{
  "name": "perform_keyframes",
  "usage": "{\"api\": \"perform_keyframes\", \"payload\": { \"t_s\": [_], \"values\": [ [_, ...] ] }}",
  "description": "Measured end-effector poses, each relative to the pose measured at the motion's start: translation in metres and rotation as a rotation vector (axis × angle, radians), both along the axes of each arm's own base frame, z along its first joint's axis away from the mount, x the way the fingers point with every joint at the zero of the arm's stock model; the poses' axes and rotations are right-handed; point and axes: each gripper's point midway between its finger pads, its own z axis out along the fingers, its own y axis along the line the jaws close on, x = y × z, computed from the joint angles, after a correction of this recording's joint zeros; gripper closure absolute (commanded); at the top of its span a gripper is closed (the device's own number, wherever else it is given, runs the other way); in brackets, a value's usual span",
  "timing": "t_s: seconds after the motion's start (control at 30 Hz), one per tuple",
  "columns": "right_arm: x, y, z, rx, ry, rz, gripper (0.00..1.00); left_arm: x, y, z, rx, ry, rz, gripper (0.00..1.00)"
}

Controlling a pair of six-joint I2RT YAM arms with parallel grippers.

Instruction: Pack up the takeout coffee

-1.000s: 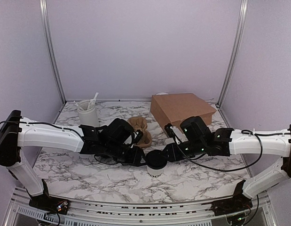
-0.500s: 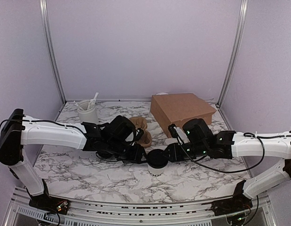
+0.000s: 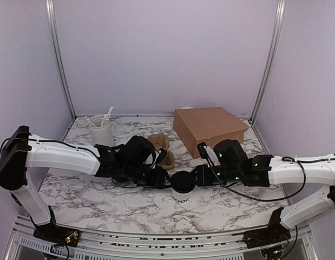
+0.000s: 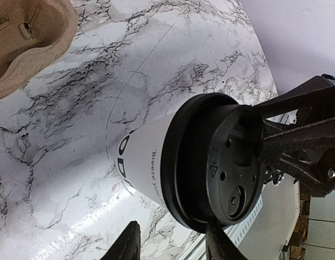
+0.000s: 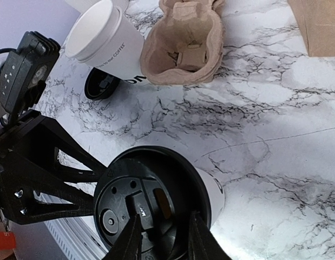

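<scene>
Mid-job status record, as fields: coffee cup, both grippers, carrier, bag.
takeout coffee: upright on the marble table, black lid on
left gripper: fingers straddle the lid's rim, grip unclear
right gripper: fingers straddle the opposite rim, grip unclear
pulp cup carrier: behind the coffee, apart
brown bag: back right
packed: not yet

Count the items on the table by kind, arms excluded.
Paper coffee cups: 2 (lidded cup, open cup)
Loose black lid: 1
Pulp cup carrier: 1
Brown bag or box: 1
Cutlery tumbler: 1
Total: 6
</scene>
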Motion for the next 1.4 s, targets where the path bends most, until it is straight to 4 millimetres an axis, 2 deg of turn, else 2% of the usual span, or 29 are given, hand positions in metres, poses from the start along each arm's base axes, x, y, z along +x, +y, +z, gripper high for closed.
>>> {"api": "perform_keyframes", "payload": {
  "t_s": [0.37, 0.73, 0.87, 1.1, 1.23, 1.3, 1.4],
  "values": [
    [0.002, 0.000, 0.002, -0.025, 0.003, 0.000, 0.71, 0.004, 0.000, 0.009, 0.014, -0.024, 0.004, 0.58],
    [0.013, 0.014, 0.003, -0.074, -0.027, 0.056, 0.68, 0.003, 0.007, 0.012, 0.066, -0.036, -0.003, 0.58],
    [0.017, 0.014, 0.004, -0.081, -0.031, 0.077, 0.64, 0.002, 0.006, 0.015, 0.072, -0.044, -0.008, 0.58],
    [0.026, 0.016, 0.019, -0.072, -0.064, 0.095, 0.55, 0.005, 0.004, 0.021, 0.068, -0.071, -0.007, 0.58],
    [0.030, 0.013, 0.019, -0.077, -0.065, 0.088, 0.55, 0.007, 0.006, 0.030, 0.056, -0.094, 0.004, 0.58],
    [0.031, 0.010, 0.021, -0.077, -0.065, 0.081, 0.58, 0.009, 0.008, 0.038, 0.045, -0.109, 0.010, 0.57],
    [0.032, 0.005, 0.032, -0.039, -0.080, 0.069, 0.72, 0.013, 0.011, 0.051, 0.023, -0.138, 0.018, 0.63]
  ]
}}
